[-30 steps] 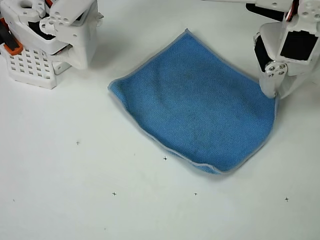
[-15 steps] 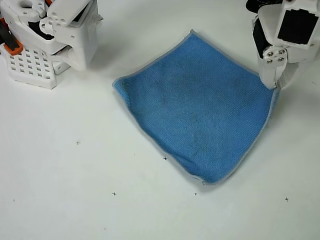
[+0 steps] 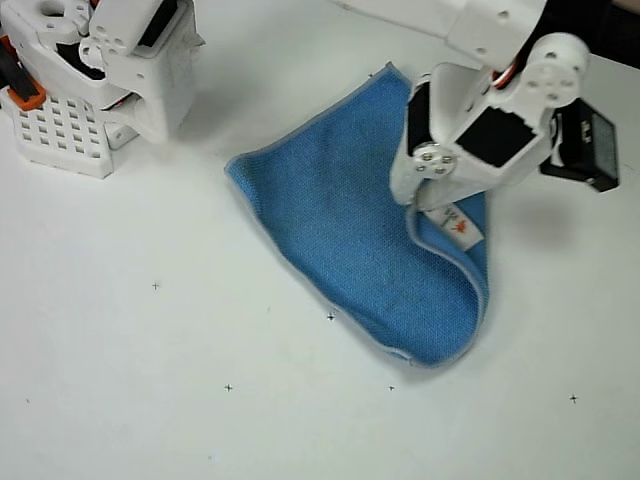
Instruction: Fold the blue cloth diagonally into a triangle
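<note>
Your white pincer (image 3: 418, 203) pinches the tagged corner of the medium-blue textured microfibre cloth (image 3: 340, 230), which lies mid-surface. The fold looks about half done: that corner is lifted over the cloth's middle. Carry it toward ten o'clock onto the opposite corner, on my reading.

A small white tag (image 3: 461, 226) on the lifted corner of the blue cloth (image 3: 340, 230) carries red print too small to read, and small black cross marks (image 3: 330, 316) dot the white table (image 3: 150, 400).
</note>
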Motion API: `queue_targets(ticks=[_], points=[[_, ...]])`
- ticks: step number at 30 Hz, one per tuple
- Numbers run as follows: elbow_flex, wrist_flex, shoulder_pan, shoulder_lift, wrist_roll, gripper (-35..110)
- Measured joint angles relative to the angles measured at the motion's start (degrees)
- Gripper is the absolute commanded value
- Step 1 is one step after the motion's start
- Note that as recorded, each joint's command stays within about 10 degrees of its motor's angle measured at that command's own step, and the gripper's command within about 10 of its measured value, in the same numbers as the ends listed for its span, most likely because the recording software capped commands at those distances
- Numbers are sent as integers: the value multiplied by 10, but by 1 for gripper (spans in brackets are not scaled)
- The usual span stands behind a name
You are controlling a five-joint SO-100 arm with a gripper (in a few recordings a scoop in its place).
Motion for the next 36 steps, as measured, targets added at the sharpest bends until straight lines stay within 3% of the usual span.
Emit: queue_targets(ticks=[13,27,36], points=[[100,44,63,116,-7,0],[305,45,49,280,58,0],[439,-13,34,413,107,0]])
